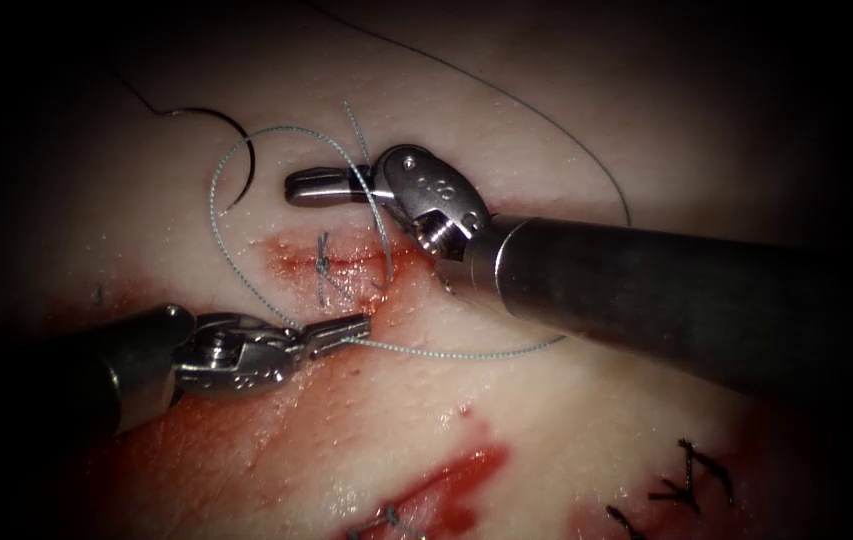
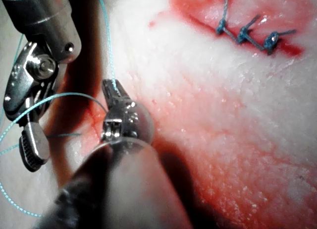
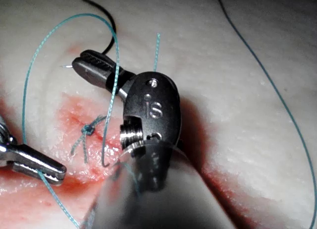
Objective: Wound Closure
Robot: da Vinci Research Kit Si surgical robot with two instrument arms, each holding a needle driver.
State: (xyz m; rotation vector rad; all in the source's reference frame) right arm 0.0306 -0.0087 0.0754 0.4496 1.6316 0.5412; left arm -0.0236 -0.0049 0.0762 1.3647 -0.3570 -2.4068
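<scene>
Thread (image 1: pixel 246 150) loops over red-stained tissue (image 1: pixel 566 420); needle (image 1: pixel 231 150) lies free.

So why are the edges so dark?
Endoscope view: light centres on tissue, edges fall dark, glare on the right hand, thread looped over it, holding nothing; needle lies free on tissue. Left wrist view: left hand, gripping thread, casts a shadow.

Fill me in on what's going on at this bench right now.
Two needle drivers are working thread over a cut in the tissue. The left tool is shut on the light blue thread just below the cut. The right tool sits above the cut with the thread draped around its jaws, which look shut on nothing. The curved needle lies free on the tissue, upper left of the cut. One knotted stitch already sits in the cut.
</scene>
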